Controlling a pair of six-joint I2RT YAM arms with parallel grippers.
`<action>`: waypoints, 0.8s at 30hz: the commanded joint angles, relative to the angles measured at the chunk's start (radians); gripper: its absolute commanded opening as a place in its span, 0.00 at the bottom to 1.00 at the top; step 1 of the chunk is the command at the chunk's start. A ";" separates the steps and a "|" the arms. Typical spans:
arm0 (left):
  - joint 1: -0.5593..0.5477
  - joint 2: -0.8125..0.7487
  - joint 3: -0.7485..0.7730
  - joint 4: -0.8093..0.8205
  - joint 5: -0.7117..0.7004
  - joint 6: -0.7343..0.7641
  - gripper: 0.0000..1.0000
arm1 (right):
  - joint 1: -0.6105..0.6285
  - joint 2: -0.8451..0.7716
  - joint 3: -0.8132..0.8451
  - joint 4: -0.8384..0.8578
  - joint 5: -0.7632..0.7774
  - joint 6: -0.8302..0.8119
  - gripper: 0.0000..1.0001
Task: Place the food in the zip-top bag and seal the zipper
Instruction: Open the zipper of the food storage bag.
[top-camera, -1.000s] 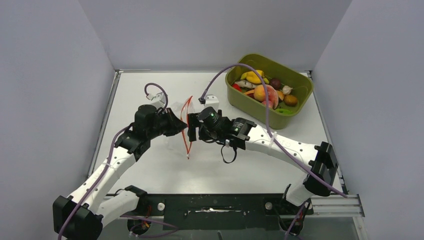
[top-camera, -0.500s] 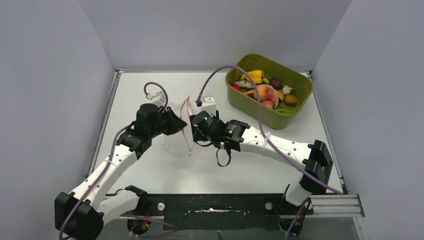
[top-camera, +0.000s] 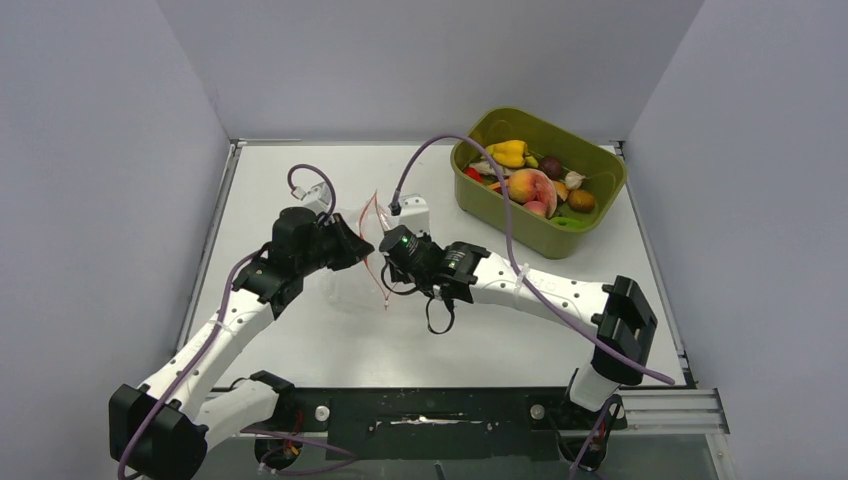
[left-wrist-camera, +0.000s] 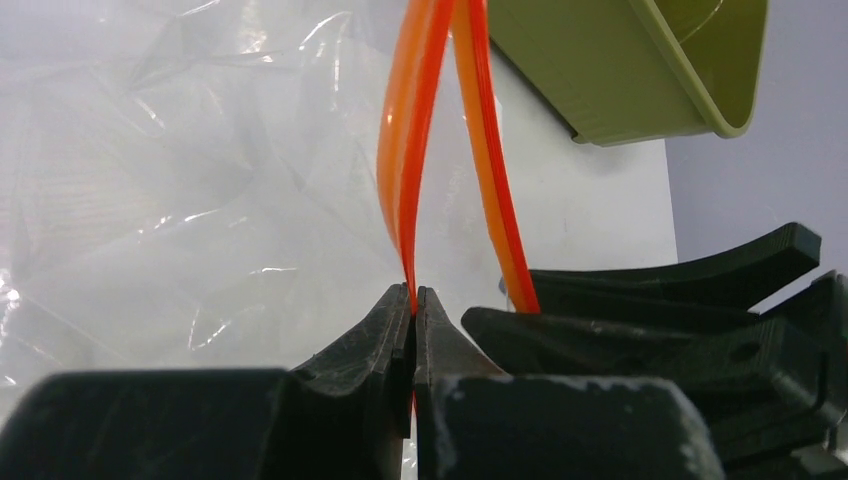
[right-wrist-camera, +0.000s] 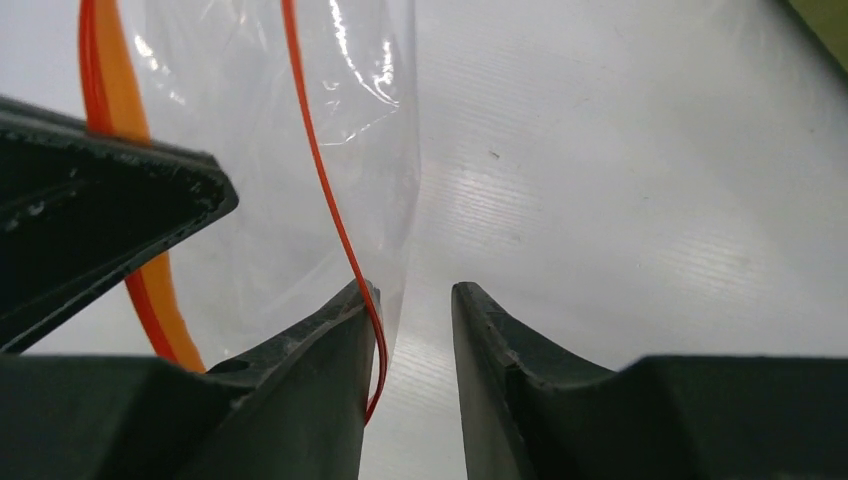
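The clear zip-top bag (top-camera: 345, 285) hangs upright between my two grippers at mid-table, its red-orange zipper (top-camera: 381, 290) parted. My left gripper (top-camera: 358, 250) is shut on one zipper strip (left-wrist-camera: 405, 180); the other strip (left-wrist-camera: 490, 170) bows away to the right. My right gripper (right-wrist-camera: 415, 300) is open, with the bag's free edge and its thin red line (right-wrist-camera: 335, 215) lying against the inner face of its left finger (right-wrist-camera: 320, 350). The food lies in the olive-green tub (top-camera: 600, 150): peach (top-camera: 531, 186), yellow pepper (top-camera: 510, 152), dark purple piece (top-camera: 551, 166). I see no food in the bag.
The tub stands at the back right, and its wall shows in the left wrist view (left-wrist-camera: 620, 70). Grey walls close the table on three sides. Purple cables arch over both wrists. The right gripper's fingers (left-wrist-camera: 650, 300) sit right beside my left jaws.
My right arm has moved down a little beside the bag, and its gripper now sits at the bag's mouth. My left gripper holds its strip in the same place.
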 joint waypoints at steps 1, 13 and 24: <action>0.001 -0.015 0.028 0.032 0.008 0.067 0.00 | -0.054 -0.032 0.016 0.060 0.043 -0.013 0.32; 0.000 0.045 0.080 -0.020 0.159 0.214 0.00 | -0.183 -0.045 -0.017 0.226 -0.213 -0.007 0.43; 0.000 0.009 0.033 0.047 0.262 0.310 0.00 | -0.218 -0.002 0.001 0.270 -0.497 -0.067 0.47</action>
